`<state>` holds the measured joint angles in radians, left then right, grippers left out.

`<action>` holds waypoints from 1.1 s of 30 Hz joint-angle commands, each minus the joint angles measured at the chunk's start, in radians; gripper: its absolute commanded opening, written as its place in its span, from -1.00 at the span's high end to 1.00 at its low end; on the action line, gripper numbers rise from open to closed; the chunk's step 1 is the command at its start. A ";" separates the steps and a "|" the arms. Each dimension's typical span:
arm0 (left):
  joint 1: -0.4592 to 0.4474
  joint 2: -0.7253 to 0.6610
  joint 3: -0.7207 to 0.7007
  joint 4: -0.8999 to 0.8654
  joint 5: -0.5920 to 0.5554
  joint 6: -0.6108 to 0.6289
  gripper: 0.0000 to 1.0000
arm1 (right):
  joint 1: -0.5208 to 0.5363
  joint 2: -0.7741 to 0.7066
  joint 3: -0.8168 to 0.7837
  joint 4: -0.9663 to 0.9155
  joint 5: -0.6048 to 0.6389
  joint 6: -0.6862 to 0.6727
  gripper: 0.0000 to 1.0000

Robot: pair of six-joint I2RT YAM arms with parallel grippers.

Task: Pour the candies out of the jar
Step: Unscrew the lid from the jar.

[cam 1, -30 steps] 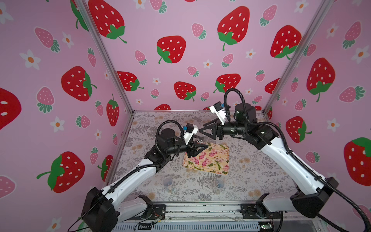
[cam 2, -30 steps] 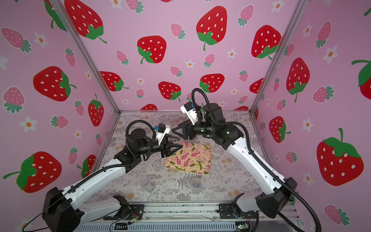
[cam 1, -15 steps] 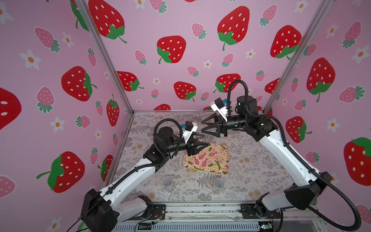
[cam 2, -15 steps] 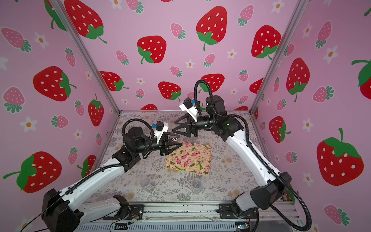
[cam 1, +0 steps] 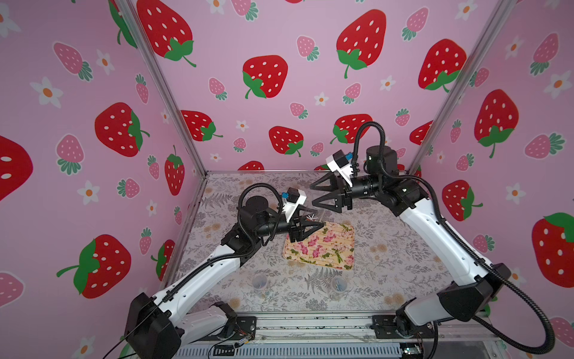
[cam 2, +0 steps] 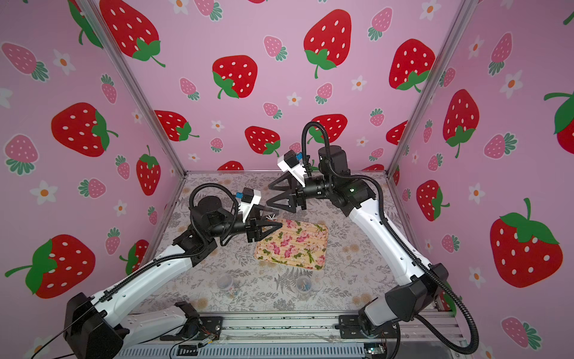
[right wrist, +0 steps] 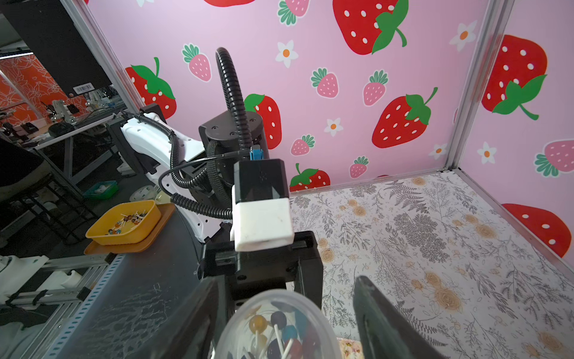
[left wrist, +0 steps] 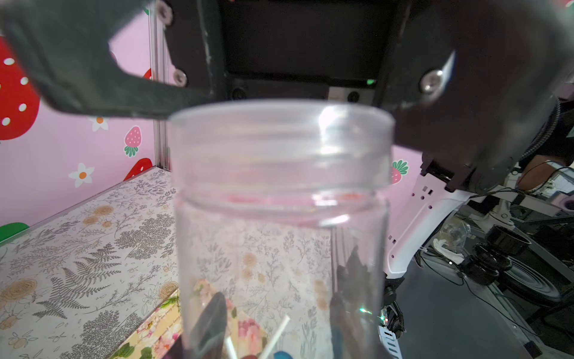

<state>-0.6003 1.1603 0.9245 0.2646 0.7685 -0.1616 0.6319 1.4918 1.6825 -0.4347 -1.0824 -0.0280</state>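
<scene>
Gripping the jar, left gripper (right gripper gapes wide nearby).

The jar is blurred and cut off by the left wrist picture's edge, hiding most of the candies, and in both top views two small clear containers hold contents too small to tell.
</scene>
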 commanded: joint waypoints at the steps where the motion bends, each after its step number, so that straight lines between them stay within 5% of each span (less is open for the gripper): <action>1: -0.003 -0.008 0.019 0.018 0.016 -0.004 0.09 | -0.005 -0.034 0.013 0.022 0.008 -0.038 -0.71; 7: -0.003 -0.010 0.007 0.034 0.001 -0.003 0.09 | -0.008 -0.082 0.013 0.019 0.112 0.071 -0.89; 13: -0.003 -0.019 -0.001 0.039 -0.026 0.011 0.09 | 0.015 -0.175 -0.043 -0.017 0.414 0.334 -0.89; 18: -0.003 -0.018 -0.010 0.029 -0.043 0.032 0.09 | 0.062 -0.211 -0.056 -0.126 0.574 0.404 -0.88; 33: -0.002 -0.001 -0.018 0.048 -0.038 0.030 0.09 | 0.130 -0.142 -0.073 -0.109 0.574 0.450 -0.87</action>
<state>-0.6003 1.1603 0.9073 0.2661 0.7254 -0.1501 0.7517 1.3495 1.6089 -0.5571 -0.5068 0.4023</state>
